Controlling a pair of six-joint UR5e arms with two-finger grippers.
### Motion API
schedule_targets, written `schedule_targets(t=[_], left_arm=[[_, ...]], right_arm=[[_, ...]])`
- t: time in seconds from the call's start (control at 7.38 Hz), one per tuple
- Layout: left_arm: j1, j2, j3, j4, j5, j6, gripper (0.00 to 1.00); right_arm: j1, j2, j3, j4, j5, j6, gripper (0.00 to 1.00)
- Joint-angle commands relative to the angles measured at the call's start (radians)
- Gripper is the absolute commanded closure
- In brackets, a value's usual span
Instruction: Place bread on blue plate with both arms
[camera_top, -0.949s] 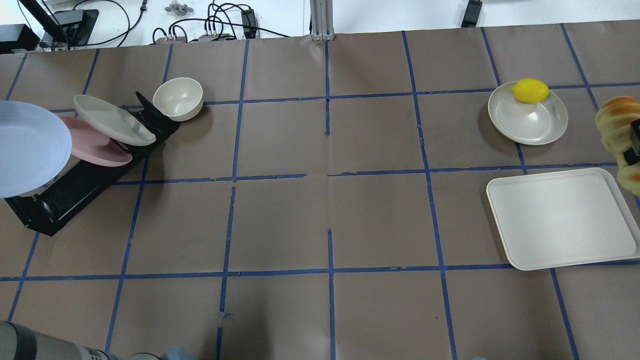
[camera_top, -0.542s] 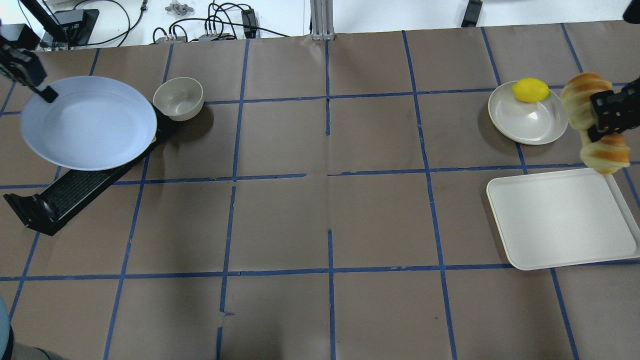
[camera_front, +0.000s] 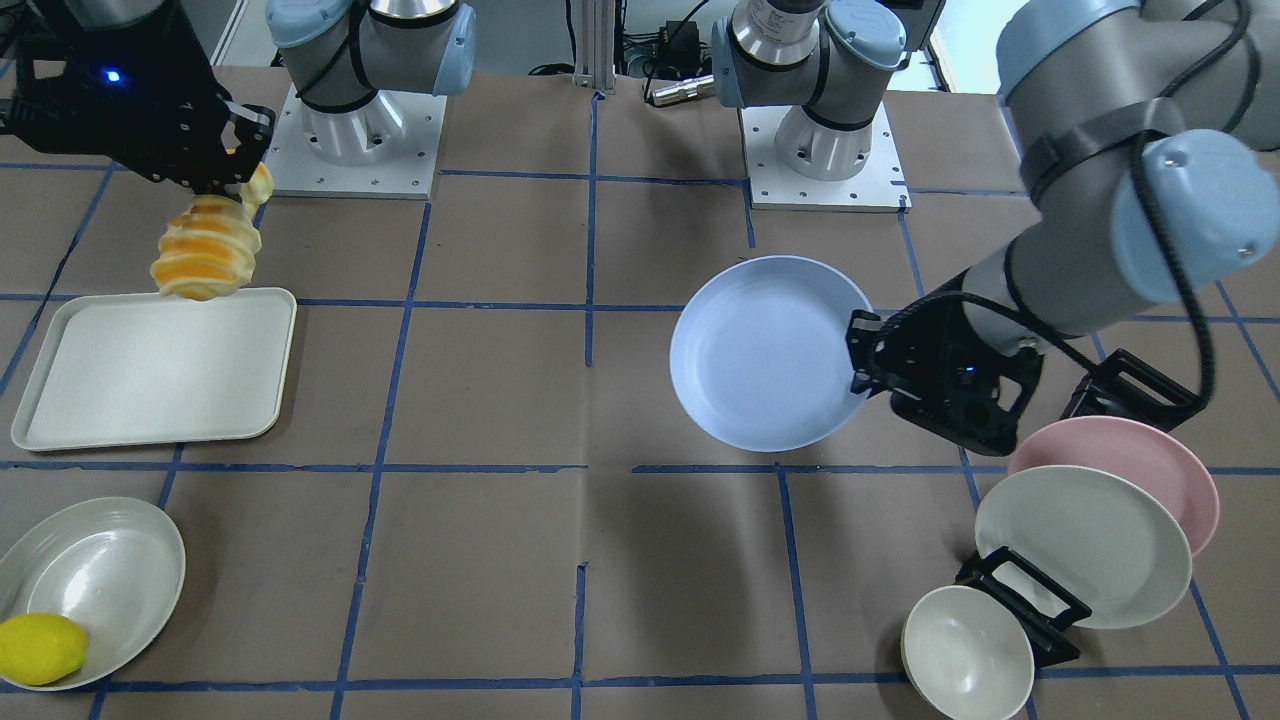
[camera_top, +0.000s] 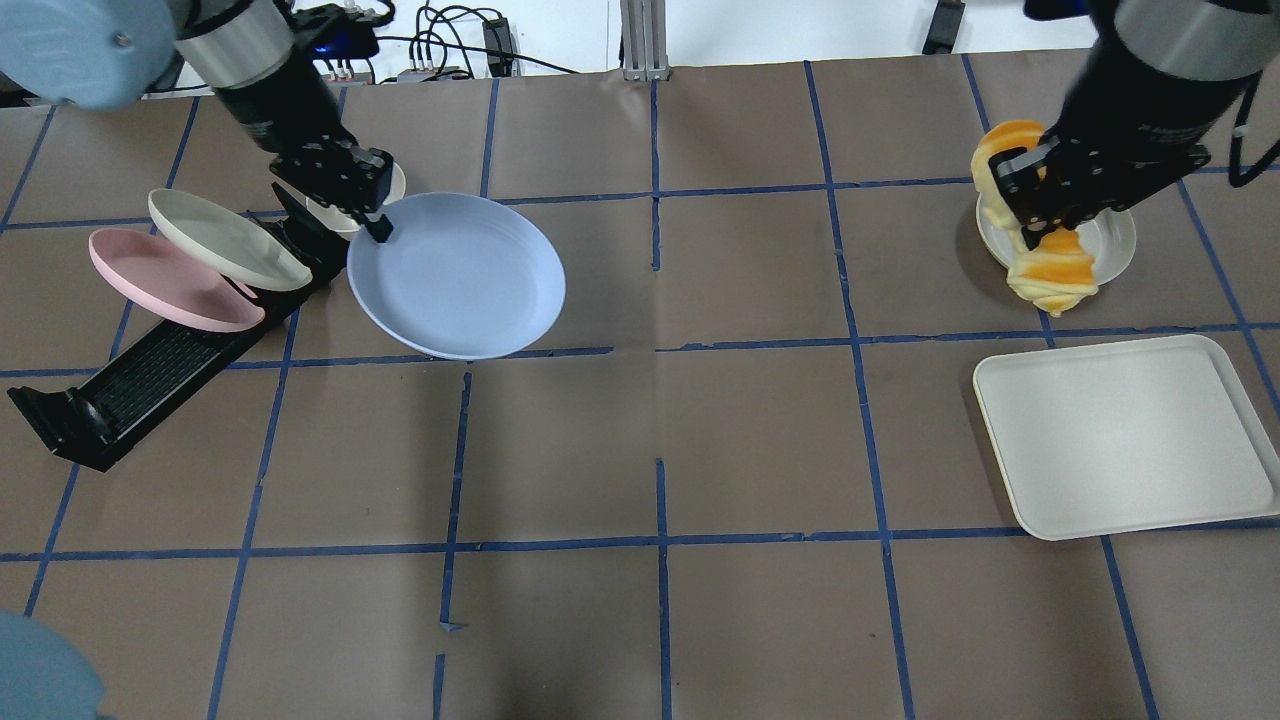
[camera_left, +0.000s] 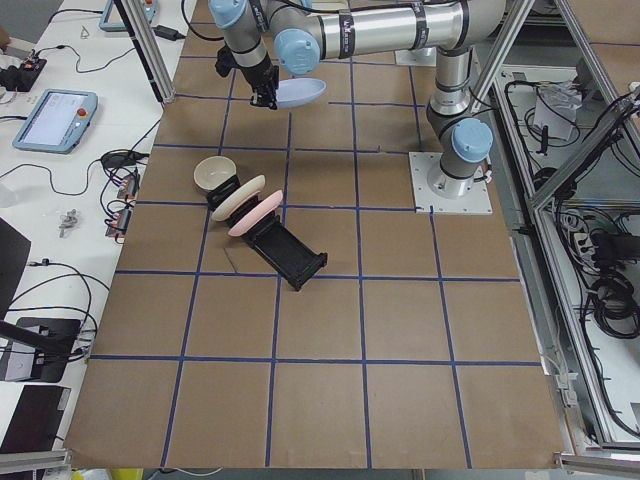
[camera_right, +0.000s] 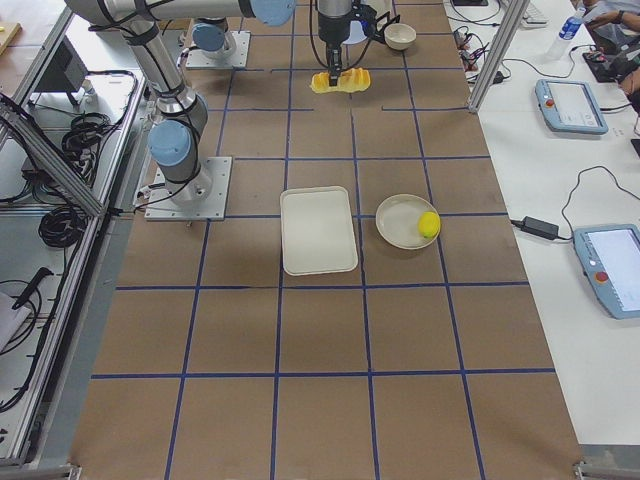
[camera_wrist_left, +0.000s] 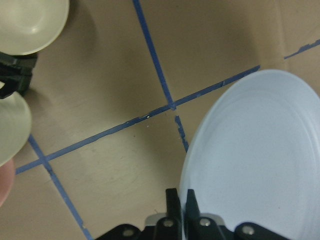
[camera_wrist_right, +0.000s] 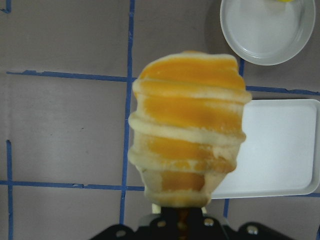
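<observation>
My left gripper (camera_top: 375, 215) is shut on the rim of the blue plate (camera_top: 460, 280) and holds it above the table, just right of the dish rack. In the left wrist view its fingers (camera_wrist_left: 173, 200) pinch the plate's edge (camera_wrist_left: 250, 165). The front view shows the plate (camera_front: 765, 350) level in the air, held by the left gripper (camera_front: 865, 355). My right gripper (camera_top: 1045, 215) is shut on the bread (camera_top: 1050, 275), an orange ridged loaf that hangs high above the table at the right. The bread fills the right wrist view (camera_wrist_right: 187, 125) and shows in the front view (camera_front: 205, 255).
A black dish rack (camera_top: 130, 385) holds a pink plate (camera_top: 150, 285) and a cream plate (camera_top: 215, 235), with a cream bowl (camera_front: 965, 650) at its end. A cream tray (camera_top: 1125, 435) lies at the right. A lemon (camera_front: 40, 648) sits on a cream plate (camera_front: 100, 570).
My left arm has carried the blue plate to the right, off the rack area toward the table's middle. My right arm has carried the bread left.
</observation>
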Motion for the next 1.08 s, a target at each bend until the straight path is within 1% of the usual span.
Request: schedule_targets(t=[0.0, 0.14, 0.27, 0.41, 0.54, 0.68, 0.81, 0.95], left_arm=[[-0.109, -0.044, -0.087, 0.184, -0.037, -0.121, 0.92], [-0.153, -0.091, -0.123, 0.302, -0.048, -0.143, 0.92], [-0.193, -0.143, -0.148, 0.413, -0.063, -0.225, 0.91], [-0.242, -0.18, -0.15, 0.482, -0.063, -0.279, 0.91], [-0.283, -0.218, -0.156, 0.565, -0.062, -0.335, 0.91], [-0.287, -0.248, -0.158, 0.601, -0.065, -0.334, 0.9], [-0.281, -0.254, -0.159, 0.605, -0.065, -0.331, 0.88], [-0.269, -0.254, -0.158, 0.605, -0.065, -0.332, 0.51]], right_arm=[[0.068, 0.062, -0.005, -0.006, 0.0, 0.068, 0.95], [0.071, 0.075, -0.007, -0.008, 0.003, 0.085, 0.95], [0.074, 0.085, -0.007, -0.009, 0.006, 0.088, 0.95], [0.09, 0.093, -0.005, -0.012, 0.009, 0.125, 0.95], [0.122, 0.121, -0.005, -0.041, 0.009, 0.166, 0.95], [0.148, 0.145, -0.007, -0.078, 0.007, 0.182, 0.95], [0.151, 0.153, -0.007, -0.094, 0.007, 0.184, 0.95], [0.153, 0.158, -0.005, -0.095, 0.006, 0.185, 0.95]])
